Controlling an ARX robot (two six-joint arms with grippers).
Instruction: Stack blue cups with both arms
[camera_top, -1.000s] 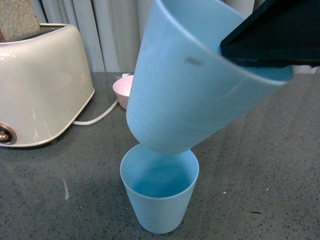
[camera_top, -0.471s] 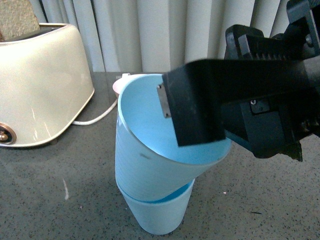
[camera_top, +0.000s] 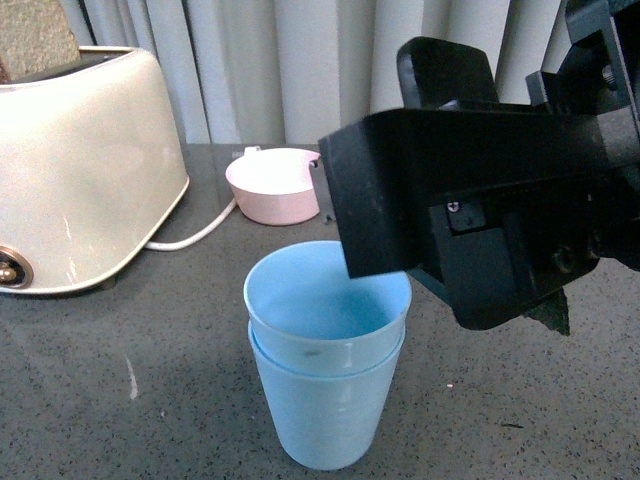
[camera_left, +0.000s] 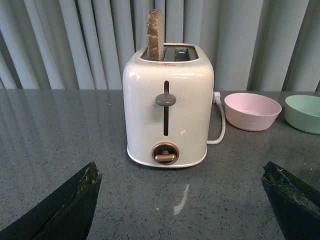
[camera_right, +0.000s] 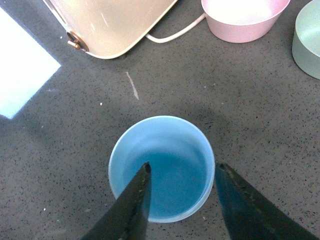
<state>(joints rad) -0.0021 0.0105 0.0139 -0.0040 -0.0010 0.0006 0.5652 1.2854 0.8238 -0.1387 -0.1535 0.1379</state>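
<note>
1. Front view: the two blue cups stand nested and upright on the dark speckled surface (camera_top: 120, 350) at 6 o'clock. The inner blue cup (camera_top: 330, 290) sits inside the outer blue cup (camera_top: 325, 420), with its rim showing a little above the outer rim. The right tool (camera_top: 370, 140) fills the frame from 1 to 4 o'clock, above and at about 2 o'clock from the cups. From this angle it is not possible to tell whether its fingers touch the cups. A pink bowl (camera_top: 275, 187) lies at the cups' 12 o'clock, farther back. A cream toaster (camera_top: 75, 170) with a slice of bread (camera_top: 35, 35) in its slot stands at 10 o'clock. Its white cord (camera_top: 195, 235) runs toward the bowl.

2. Left wrist view: the left tool (camera_left: 181, 170) has its two fingers spread wide with nothing between them, low over the surface (camera_left: 60, 125). The toaster (camera_left: 167, 105) faces the camera, and the bread (camera_left: 155, 27) stands up out of it. The pink bowl (camera_left: 252, 111) sits between the toaster and a green bowl (camera_left: 303, 112). No cup shows here.

3. Right wrist view: the right tool (camera_right: 182, 167) is parted over the stacked cups (camera_right: 165, 135). One finger (camera_right: 137, 200) is over the hollow of the cups and the other finger (camera_right: 235, 200) is just outside the rim, so the wall lies between them. They are not closed on it. The toaster (camera_right: 110, 25), pink bowl (camera_right: 245, 20) and green bowl (camera_right: 307, 45) lie beyond the cups.
</note>
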